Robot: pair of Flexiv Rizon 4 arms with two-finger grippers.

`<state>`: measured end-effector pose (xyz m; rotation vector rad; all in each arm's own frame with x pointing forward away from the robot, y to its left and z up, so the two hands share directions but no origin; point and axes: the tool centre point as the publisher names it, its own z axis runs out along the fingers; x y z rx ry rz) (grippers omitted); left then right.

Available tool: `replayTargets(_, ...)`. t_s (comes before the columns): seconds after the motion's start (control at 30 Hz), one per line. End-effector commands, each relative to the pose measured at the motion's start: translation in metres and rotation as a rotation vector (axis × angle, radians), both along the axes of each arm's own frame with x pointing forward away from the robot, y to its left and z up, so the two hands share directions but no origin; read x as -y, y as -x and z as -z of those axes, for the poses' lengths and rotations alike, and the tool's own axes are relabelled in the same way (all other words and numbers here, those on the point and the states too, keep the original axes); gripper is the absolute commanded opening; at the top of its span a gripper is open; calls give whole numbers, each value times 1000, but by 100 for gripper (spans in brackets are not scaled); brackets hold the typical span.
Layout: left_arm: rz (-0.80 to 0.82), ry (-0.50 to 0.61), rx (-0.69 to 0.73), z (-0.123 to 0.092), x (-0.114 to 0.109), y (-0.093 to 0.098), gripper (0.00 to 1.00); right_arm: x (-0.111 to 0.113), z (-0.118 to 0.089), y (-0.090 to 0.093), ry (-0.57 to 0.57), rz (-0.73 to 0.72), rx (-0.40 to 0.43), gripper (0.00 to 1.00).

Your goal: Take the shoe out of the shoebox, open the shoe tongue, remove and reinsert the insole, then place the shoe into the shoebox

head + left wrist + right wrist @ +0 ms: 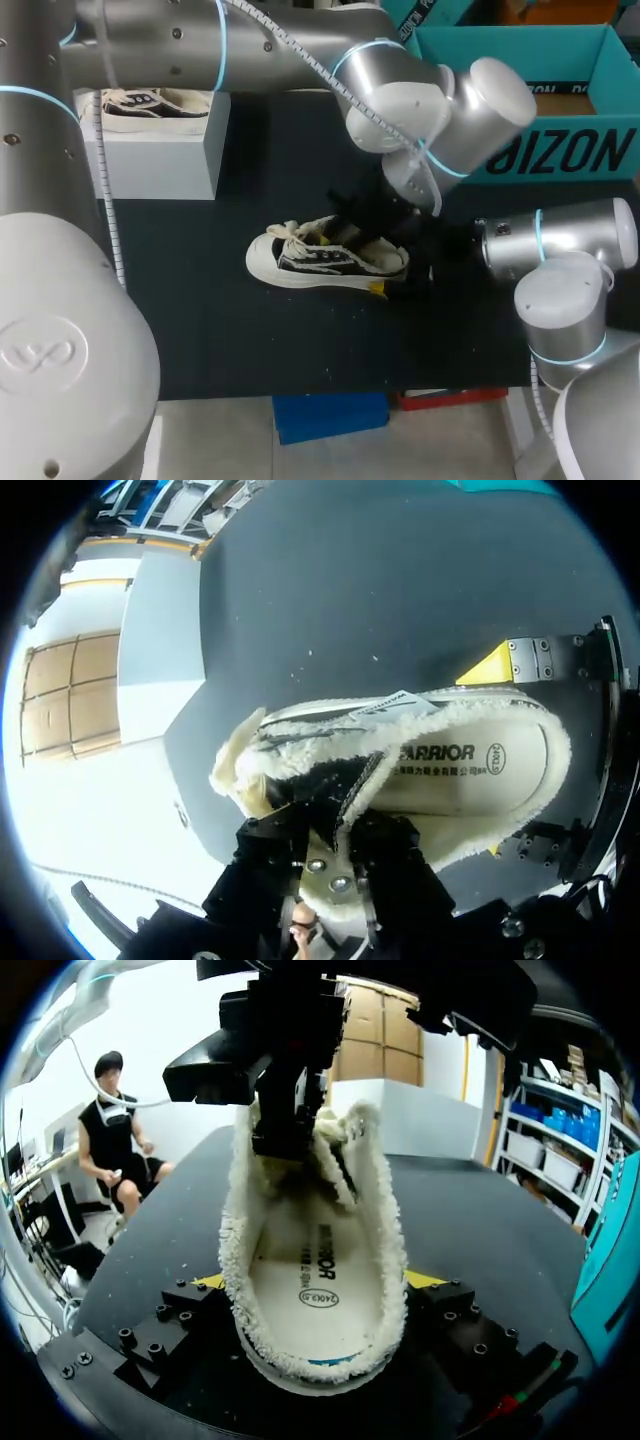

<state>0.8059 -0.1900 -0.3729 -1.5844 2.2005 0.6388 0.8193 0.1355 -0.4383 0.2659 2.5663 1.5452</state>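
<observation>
Left wrist view: my left tool (340, 825) is clenched on the fleece tongue (345, 780) of the shoe (450, 715), which lies mid-scene on the counter (200, 320). My right tool (318, 1280) clamps the heel from both sides. Pulling too hard could drag the shoe from that heel hold, or the tongue could slip out.

Robot lab (test rig): left arm (180, 40), right arm (570, 250), black table (200, 330).

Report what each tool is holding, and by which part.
The left tool pinches the shoe by its tongue; the right tool clamps its heel from both sides.
</observation>
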Motion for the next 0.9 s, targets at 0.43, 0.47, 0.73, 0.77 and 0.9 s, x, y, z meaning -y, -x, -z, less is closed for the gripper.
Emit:
replayTargets(0.43, 24, 100, 86, -35, 9, -2, 0, -2, 2, -2, 3, 1, -2, 0)
replayTargets(0.47, 22, 103, 96, -38, 7, -3, 0, -2, 2, -2, 3, 1, -2, 0)
replayTargets(0.73, -33, 120, 160, -58, -23, -7, 0, -2, 2, -2, 3, 1, -2, 0)
replayTargets(0.77, -44, 115, 163, -58, -27, -8, 0, -2, 2, -2, 3, 1, -2, 0)
replayTargets(0.9, -92, 101, 163, -54, -49, -8, 0, -2, 2, -2, 3, 1, -2, 0)
